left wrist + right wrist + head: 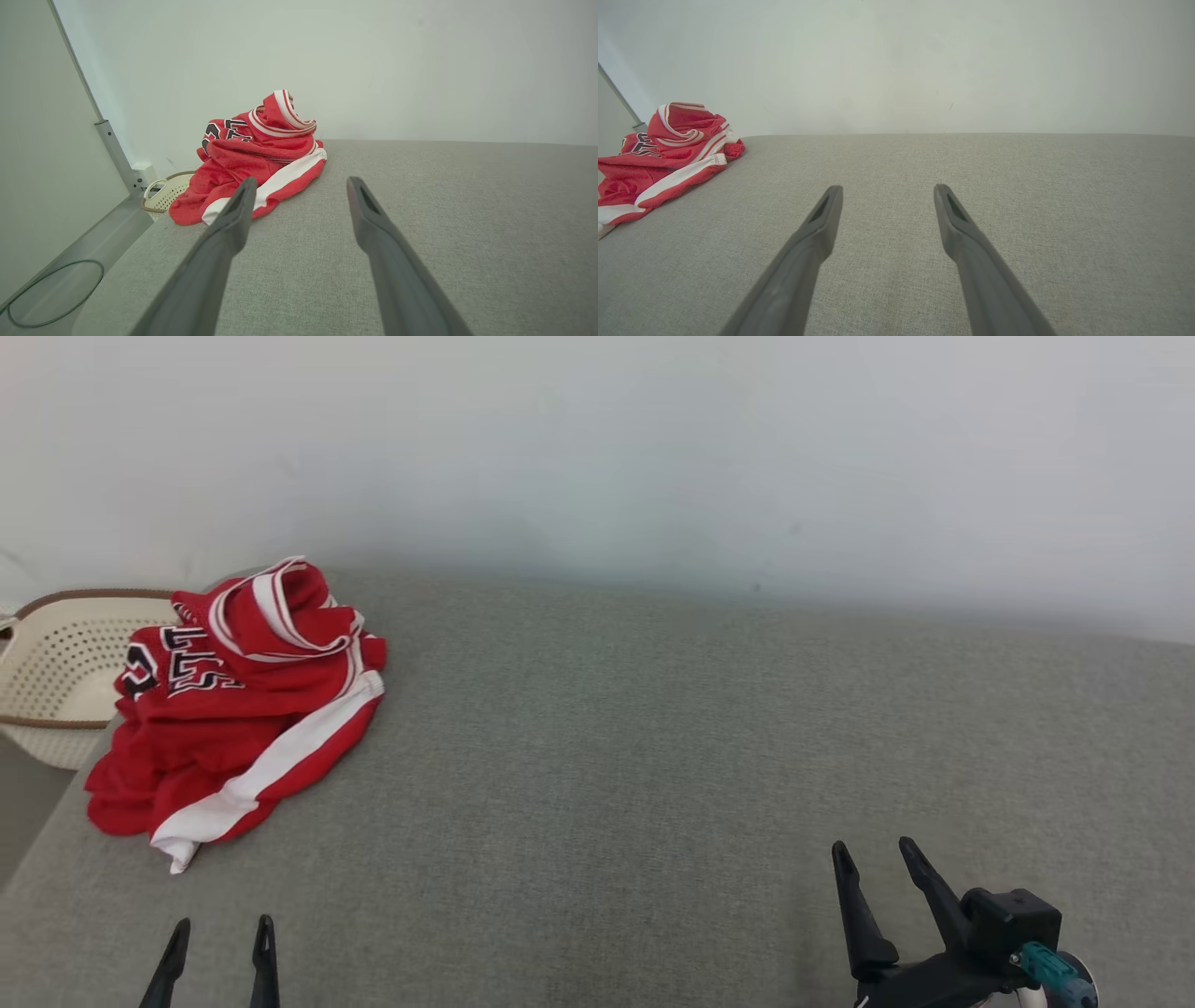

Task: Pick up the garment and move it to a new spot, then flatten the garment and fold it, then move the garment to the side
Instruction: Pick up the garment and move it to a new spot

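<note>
We see the garment (pixel 233 709), a red jersey with white bands and black lettering, lying crumpled in a heap at the left of the head view. It rests on the grey fabric-covered tabletop (pixel 653 737), near that surface's far left corner. One broad white stripe runs diagonally down toward the bottom left of the frame. Just behind it, at the left edge of the frame, we make out a cream perforated basket (pixel 56 663) with a brown rim, partly hidden by the red cloth. We cannot tell whether the two touch.

The left hand (pixel 224 926) shows at the lower left of the head view as two dark fingertips, parted, with nothing between them. It sits below the garment in the frame and apart from it. In the left wrist view its fingers (pixel 224 242) stand spread over bare grey fabric. The garment lies beyond them at the middle left of the frame, and a loop of dark cable (pixel 56 294) lies on the floor at the lower left.

The right hand (pixel 874 847) is at the lower right of the head view, its fingers wide apart and empty, well apart from the garment. In the right wrist view we see the garment at the left edge of the frame.

A pale wall (pixel 597 448) fills the top of the head view.
</note>
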Motion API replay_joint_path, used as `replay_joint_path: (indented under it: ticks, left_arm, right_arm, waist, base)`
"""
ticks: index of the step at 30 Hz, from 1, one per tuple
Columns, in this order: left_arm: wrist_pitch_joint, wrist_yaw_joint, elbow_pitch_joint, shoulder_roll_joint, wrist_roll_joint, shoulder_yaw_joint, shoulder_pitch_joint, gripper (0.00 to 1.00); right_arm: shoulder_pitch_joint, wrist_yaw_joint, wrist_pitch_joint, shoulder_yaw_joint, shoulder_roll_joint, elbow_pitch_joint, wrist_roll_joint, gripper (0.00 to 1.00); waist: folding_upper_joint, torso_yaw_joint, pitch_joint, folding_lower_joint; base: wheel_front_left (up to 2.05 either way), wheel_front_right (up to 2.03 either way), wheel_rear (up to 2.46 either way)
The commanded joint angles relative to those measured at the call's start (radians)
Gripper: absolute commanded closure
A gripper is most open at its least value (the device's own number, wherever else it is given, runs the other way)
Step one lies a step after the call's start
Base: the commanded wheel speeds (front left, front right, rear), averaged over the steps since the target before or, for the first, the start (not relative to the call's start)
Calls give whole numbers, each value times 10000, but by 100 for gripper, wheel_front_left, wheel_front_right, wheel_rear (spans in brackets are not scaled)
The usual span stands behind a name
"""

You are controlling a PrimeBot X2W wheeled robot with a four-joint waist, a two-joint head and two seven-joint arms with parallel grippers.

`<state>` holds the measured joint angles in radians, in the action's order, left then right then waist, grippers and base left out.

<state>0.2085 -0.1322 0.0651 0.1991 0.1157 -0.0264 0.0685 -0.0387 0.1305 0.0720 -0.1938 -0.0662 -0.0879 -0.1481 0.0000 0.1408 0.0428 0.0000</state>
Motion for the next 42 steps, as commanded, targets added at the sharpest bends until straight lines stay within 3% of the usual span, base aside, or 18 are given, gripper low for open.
replay_joint_path:
  ticks: [1, 19, 34, 42]
  left_arm:
    - [-18, -37, 34, 96, 60, 74, 184, 0]
    - [-391, -319, 432, 449, 255, 465, 520, 0]
    - [-288, -585, 641, 445, 408, 638, 787, 0]
    - [-218, -350, 505, 405, 633, 418, 148, 0]
  right_arm:
    - [91, 4, 55, -45, 22, -30, -45, 0]
    - [113, 4, 298, -383, 92, -437, -286, 0]
    - [-366, 4, 405, -961, -41, -795, -447, 0]
    - [-269, 4, 494, -926, -66, -871, -562, 0]
  waist:
    - [0, 701, 63, 0]
    - [0, 3096, 385, 0]
    - [0, 3308, 234, 0]
    - [0, 3211, 303, 0]
  base:
    - [0, 0, 0]
    - [0, 0, 0]
    - [0, 0, 0]
    - [0, 0, 0]
